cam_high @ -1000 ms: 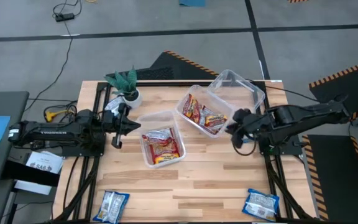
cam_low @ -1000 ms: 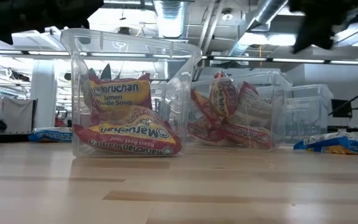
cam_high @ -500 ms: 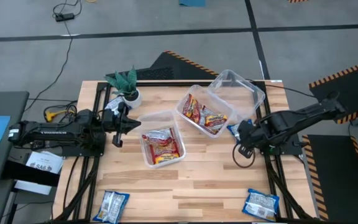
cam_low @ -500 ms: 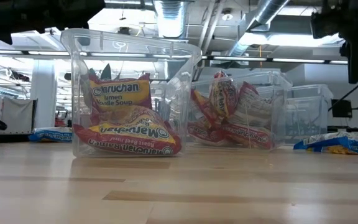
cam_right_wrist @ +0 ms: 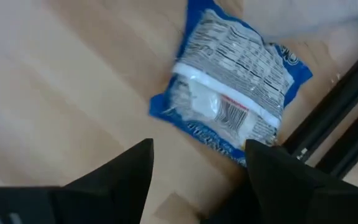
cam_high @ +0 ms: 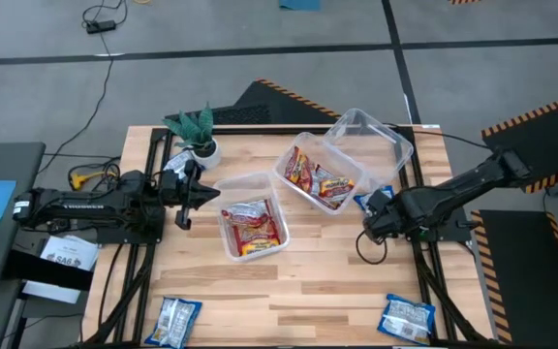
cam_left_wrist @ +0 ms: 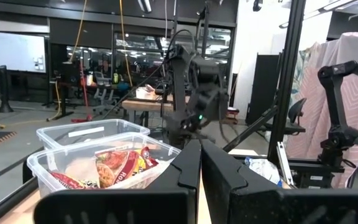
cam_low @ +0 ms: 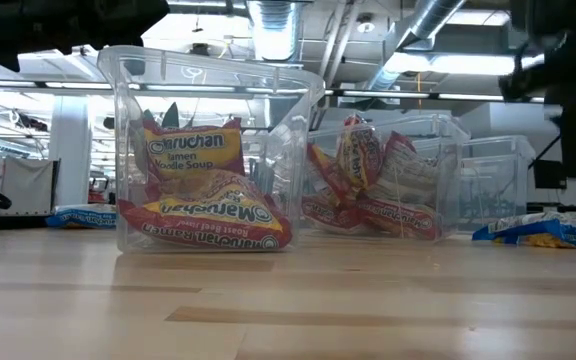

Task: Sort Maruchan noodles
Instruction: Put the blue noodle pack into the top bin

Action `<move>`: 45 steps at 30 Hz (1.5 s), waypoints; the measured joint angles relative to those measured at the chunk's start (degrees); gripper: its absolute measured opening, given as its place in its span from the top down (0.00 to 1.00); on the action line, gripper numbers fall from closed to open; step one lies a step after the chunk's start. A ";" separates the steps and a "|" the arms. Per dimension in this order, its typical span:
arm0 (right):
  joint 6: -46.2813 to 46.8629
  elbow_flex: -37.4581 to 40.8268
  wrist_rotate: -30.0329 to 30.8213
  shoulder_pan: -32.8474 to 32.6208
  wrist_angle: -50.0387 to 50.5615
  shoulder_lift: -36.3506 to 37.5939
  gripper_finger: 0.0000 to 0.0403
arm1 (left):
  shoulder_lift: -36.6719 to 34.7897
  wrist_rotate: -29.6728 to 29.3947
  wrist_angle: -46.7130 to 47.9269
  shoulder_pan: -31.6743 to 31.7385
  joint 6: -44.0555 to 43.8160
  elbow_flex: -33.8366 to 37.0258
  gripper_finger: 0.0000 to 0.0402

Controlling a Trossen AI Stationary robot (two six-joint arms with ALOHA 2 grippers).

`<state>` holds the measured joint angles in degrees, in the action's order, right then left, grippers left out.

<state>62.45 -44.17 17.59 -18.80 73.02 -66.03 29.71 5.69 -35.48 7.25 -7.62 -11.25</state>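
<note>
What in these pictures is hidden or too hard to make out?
- Blue packet by the right gripper: high view, arm covers most of it.
- Its front label: right wrist view shows only the back.
- Far tub: low view, contents blurred behind other tubs.

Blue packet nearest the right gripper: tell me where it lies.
In the high view the blue packet lies flat on the table's right side, beside the middle tub, just ahead of the open right gripper.

counter (cam_high: pixel 308 281): three tubs mid-back | left tub (cam_high: pixel 250 225) holds packets | middle tub (cam_high: pixel 316 176) holds packets | plant (cam_high: pixel 195 131) back-left | loose packets front-left (cam_high: pixel 174 321), front-right (cam_high: pixel 408 317), right edge (cam_high: pixel 373 199) | right claw (cam_high: pixel 368 231) over right-edge packet
</note>
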 joint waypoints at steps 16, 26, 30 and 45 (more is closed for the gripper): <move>7.11 13.74 9.70 3.22 -16.37 -2.74 0.31 | 0.00 -0.12 -0.02 0.02 0.86 0.00 1.00; -1.55 13.51 9.52 3.19 -23.20 -9.73 0.32 | 0.00 -0.11 0.00 0.02 0.81 -0.02 1.00; -2.03 13.40 9.21 2.60 -22.89 -12.24 0.45 | 0.00 -0.11 0.02 0.02 0.80 -0.02 1.00; -10.85 0.93 -19.14 -8.22 -17.99 -4.70 0.98 | 0.00 -0.10 -0.40 0.02 0.68 -0.02 1.00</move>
<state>51.59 -43.24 -1.55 -27.02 55.03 -70.73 29.71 5.60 -35.89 7.27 -6.94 -11.27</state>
